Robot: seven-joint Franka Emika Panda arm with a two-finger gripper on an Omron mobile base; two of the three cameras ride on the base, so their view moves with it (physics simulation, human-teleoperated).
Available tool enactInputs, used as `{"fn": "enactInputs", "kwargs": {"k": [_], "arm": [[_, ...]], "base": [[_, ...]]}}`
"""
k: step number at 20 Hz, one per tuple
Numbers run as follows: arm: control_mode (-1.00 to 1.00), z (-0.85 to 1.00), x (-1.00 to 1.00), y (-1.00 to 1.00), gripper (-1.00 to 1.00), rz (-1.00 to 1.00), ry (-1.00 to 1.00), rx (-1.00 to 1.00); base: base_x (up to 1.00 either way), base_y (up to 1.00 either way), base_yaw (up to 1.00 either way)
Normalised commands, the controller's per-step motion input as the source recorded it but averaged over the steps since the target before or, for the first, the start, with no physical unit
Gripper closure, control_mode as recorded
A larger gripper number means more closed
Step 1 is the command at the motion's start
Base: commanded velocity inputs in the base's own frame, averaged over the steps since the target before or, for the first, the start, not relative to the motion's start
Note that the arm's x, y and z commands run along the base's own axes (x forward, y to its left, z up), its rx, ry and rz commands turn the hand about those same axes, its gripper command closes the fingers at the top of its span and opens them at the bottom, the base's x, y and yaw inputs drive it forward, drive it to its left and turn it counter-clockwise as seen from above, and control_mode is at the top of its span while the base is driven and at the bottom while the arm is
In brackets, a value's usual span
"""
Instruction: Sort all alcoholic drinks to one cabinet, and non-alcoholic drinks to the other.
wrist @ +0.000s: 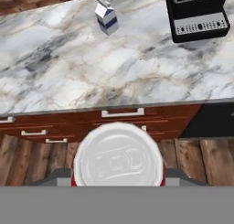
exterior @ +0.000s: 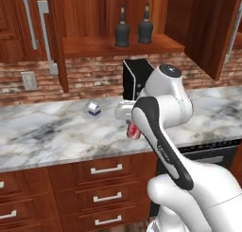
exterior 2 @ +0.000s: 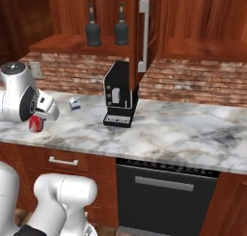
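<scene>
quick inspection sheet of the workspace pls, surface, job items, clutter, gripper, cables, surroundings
surface: grey marble counter.
job's things: two dark bottles on the open cabinet's shelf; milk carton upright on counter; red soda can at the gripper.
clutter: black coffee machine on counter.
grippers: gripper shut on the can.
cables: nothing seen.
surroundings: brick backsplash, drawers, dishwasher.

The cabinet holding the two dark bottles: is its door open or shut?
Open. The two dark bottles stand in plain sight on the cabinet shelf, and its door swings out edge-on over the coffee machine.
</scene>
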Motion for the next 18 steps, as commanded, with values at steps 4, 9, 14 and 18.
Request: {"fn": "enactInputs", "kwargs": {"k": [4,9,14,18], "arm": [[1.0,0.0,0.0,0.0,1.0,0.0,0.0,0.0],[1.0,0.0,0.0,0.0,1.0,0.0,0.0,0.0],[1.0,0.0,0.0,0.0,1.0,0.0,0.0,0.0],[1.0,0.0,0.0,0.0,1.0,0.0,0.0,0.0]], "base": [[-0.36,-0.8,-0.11],[-0.21,-1.0,-0.09],[-0.14,-1.0,-0.08],[-0.12,-0.96,-0.07]]}}
